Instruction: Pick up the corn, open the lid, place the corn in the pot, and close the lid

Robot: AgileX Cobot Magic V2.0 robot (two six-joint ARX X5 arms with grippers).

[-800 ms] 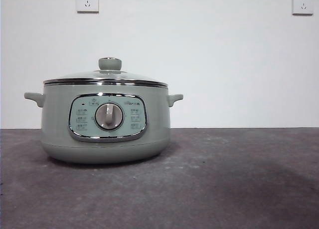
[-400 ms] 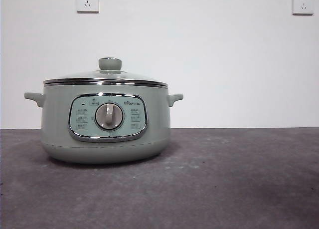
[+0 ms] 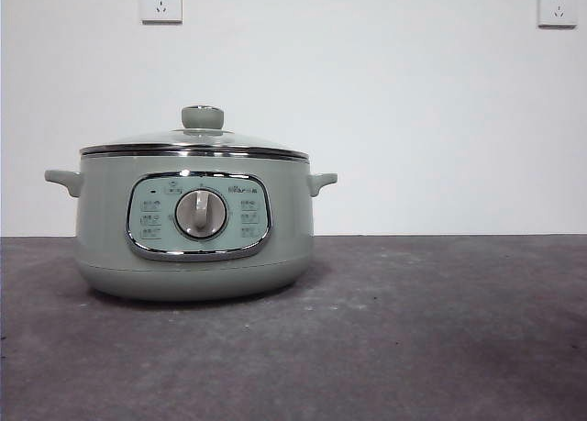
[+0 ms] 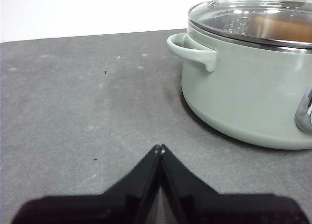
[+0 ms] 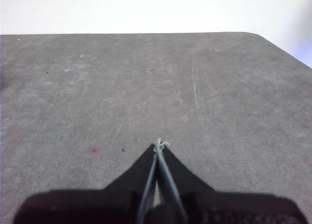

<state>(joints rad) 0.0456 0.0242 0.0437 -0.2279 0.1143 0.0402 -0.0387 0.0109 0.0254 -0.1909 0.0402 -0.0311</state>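
The sage-green pot (image 3: 197, 256) stands left of centre on the table, its control panel and silver dial facing the front view. The glass lid (image 3: 193, 142) with its green knob (image 3: 202, 117) sits shut on it. In the left wrist view the pot (image 4: 243, 97) and lid (image 4: 253, 19) are close by, and an orange shape that looks like the corn (image 4: 280, 29) shows through the glass, inside the pot. My left gripper (image 4: 159, 148) is shut and empty, low over the table beside the pot's side handle (image 4: 192, 48). My right gripper (image 5: 158, 145) is shut and empty over bare table.
The dark grey table (image 3: 413, 329) reaches back to a white wall with two sockets (image 3: 160, 1) (image 3: 557, 5). The right wrist view shows the table's far edge and rounded corner (image 5: 253, 34). Neither arm shows in the front view.
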